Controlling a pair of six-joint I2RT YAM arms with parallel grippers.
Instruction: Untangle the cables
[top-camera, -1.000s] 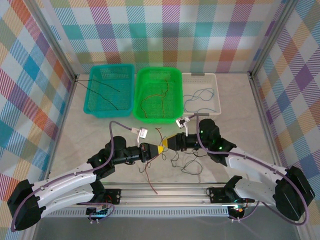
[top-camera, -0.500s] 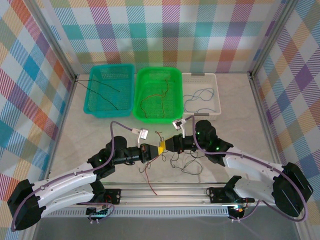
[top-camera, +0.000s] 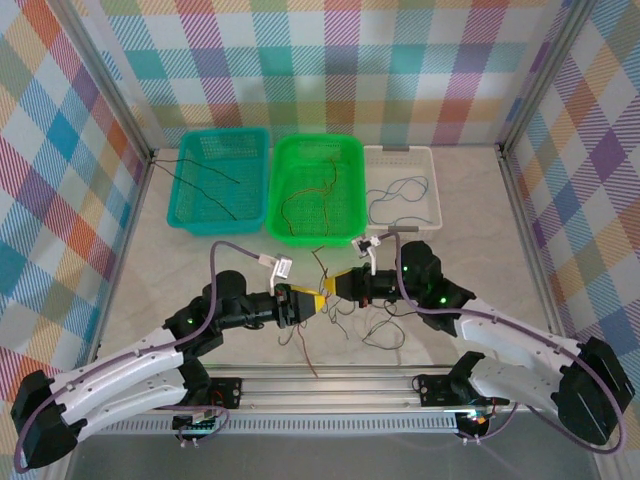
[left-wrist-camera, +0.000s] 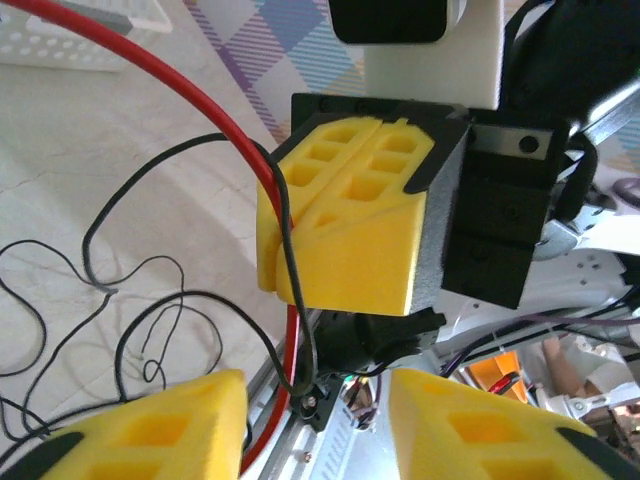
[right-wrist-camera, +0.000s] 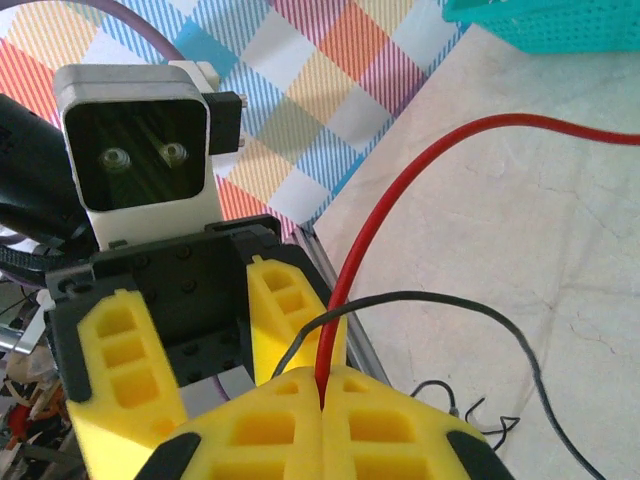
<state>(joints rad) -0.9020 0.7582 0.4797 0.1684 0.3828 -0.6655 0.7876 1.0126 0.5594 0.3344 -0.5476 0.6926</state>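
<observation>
Red cable (right-wrist-camera: 420, 150) now clamped in right gripper (right-wrist-camera: 322, 385) jaws; left gripper (left-wrist-camera: 318, 425) jaws, at its 9 o'clock, been released since.

The walls (top-camera: 330, 70) are showing pastel plaid: pink, orange, teal, blue, purple and green on white. The table (top-camera: 170, 270) is reading pale beige, faintly marbled. The teal basket (top-camera: 218, 133) is showing a black cable (top-camera: 205, 170), the green basket (top-camera: 318, 141) a brownish orange cable (top-camera: 310, 195), the white basket (top-camera: 400, 151) a blue cable (top-camera: 400, 188). A red cable (right-wrist-camera: 500, 119) and a loose black cable (right-wrist-camera: 400, 294) are showing over the table. The left gripper (left-wrist-camera: 315, 430) and right gripper (right-wrist-camera: 322, 420) are showing yellow pads (left-wrist-camera: 150, 430) on black bodies. The arms (top-camera: 120, 370) are showing white shells, black joints and grey-purple cords (top-camera: 228, 245).
</observation>
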